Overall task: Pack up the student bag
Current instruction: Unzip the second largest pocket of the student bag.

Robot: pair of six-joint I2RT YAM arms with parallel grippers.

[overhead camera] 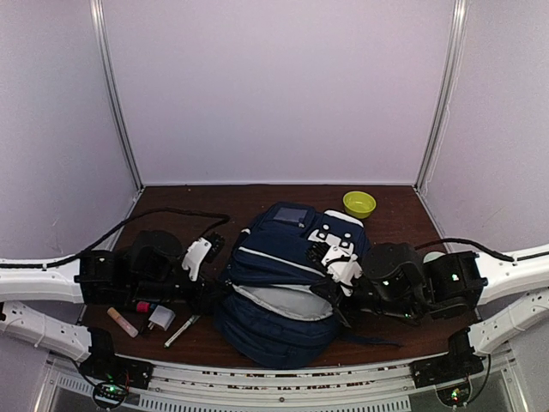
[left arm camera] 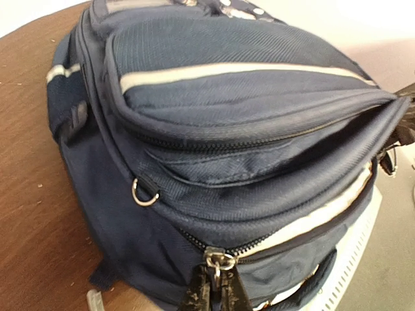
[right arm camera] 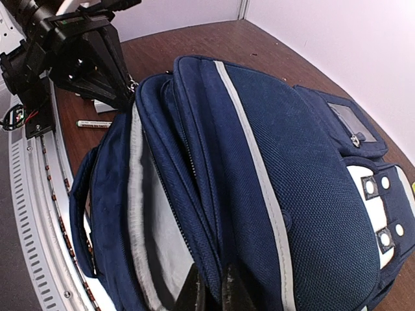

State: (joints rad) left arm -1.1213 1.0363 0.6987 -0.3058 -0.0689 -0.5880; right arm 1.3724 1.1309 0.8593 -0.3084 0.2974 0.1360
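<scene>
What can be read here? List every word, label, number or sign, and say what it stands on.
None can be read.
student bag: no print shows on its fabric or white patch.
label window on the bag: blurred, nothing legible.
pen on the table: any marking too small to read.

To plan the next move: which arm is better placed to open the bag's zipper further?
Left, probably: the left gripper is shut on the zipper pull of the student bag, while the right gripper pinches the fabric edge, steadying it.
</scene>
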